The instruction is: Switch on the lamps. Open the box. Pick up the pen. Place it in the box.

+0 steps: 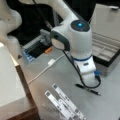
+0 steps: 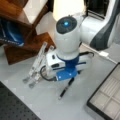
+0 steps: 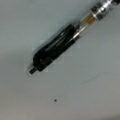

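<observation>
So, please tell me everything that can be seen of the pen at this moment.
The pen is thin and mostly black, plastic by its look, with a clip along its dark upper part, a small push button at that end, and a clear section with an orange band further along. It lies flat on the grey table, directly under the arm's wrist in both front views. The hand itself shows in both front views. The box stands open, and the pen is outside it.
</observation>
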Controlling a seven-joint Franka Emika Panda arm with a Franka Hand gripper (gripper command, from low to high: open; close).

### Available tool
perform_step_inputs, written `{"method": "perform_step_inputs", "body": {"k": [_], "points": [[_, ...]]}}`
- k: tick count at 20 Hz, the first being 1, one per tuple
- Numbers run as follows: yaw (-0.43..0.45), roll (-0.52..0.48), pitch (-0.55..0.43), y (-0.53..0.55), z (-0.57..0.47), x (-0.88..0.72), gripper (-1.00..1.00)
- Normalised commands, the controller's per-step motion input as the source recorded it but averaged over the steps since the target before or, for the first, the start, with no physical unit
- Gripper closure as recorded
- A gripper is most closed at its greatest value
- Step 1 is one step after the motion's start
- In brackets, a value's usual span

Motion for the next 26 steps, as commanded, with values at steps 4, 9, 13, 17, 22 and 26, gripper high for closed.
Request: {"method": "perform_step_inputs", "body": {"k": [4,9,13,17,22,26], "points": [[0.130,0.038,0.208,-0.04,-0.07,0.43,-1.00],[0.048,0.060,0.200,-0.01,-0.07,0.36,-1.00],[0.025,0.084,0.171,-0.02,-0.12,0.31,-1.00],[-0.001,0.069,0.119,-0.03,-0.11,0.29,-1.00],[-0.008,0.031,0.078,-0.03,-0.04,0.24,-1.00],[-0.012,-0.008,0.022,-0.02,-0.01,0.19,-1.00]]}}
